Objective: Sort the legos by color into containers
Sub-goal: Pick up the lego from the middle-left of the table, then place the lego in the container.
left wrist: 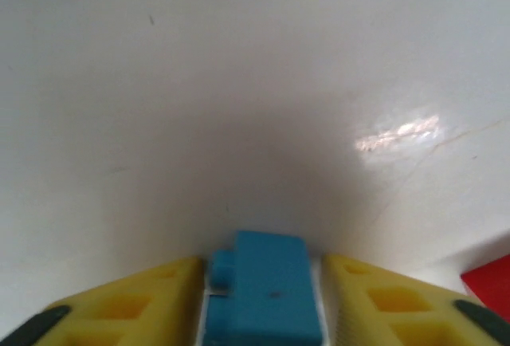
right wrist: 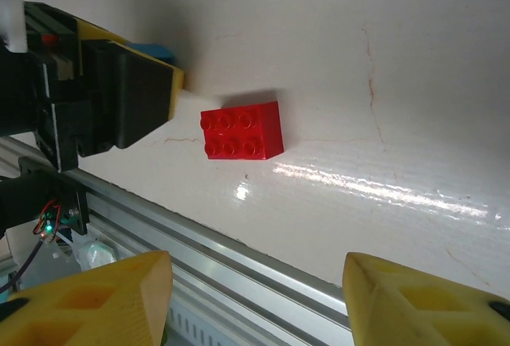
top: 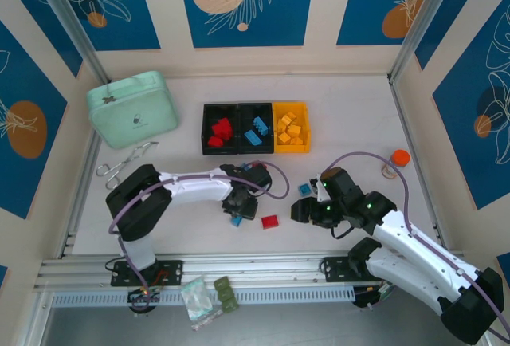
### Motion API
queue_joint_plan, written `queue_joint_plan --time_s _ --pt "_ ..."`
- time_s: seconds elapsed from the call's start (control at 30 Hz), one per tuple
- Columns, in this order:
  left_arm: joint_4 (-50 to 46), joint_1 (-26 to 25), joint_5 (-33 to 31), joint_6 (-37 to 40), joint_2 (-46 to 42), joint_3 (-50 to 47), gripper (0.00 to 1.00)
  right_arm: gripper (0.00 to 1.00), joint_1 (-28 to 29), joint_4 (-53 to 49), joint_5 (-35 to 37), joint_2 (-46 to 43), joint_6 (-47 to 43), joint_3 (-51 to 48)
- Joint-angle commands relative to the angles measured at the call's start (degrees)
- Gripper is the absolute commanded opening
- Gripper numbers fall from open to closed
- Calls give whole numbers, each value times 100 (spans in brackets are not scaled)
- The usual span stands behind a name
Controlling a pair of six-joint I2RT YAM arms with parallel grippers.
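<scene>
Pinching blue lego [left wrist: 267, 294], left end effector [left wrist: 261, 270], right end effector [right wrist: 255, 282] spread, red lego [right wrist: 241, 130] lying ahead

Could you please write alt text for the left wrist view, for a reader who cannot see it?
A blue brick sits between the two yellow fingers of the left pincer at the bottom centre; whether it is gripped is unclear. White table stretches beyond, with the corner of a red brick at the lower right edge.
</scene>
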Motion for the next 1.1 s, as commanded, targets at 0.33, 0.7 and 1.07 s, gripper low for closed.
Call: queue_joint_plan --time_s 0.33,0.7,1.07 --pt "-458 194 -232 271 -381 52 24 59 23 -38 108 -66 46 -11" --pt "-869 1216 -164 1164 -385 1416 25 58 16 446 66 230 -16 180" --pt "-1020 2029 210 1571 896 3611 25 58 -13 868 376 590 -16 462"
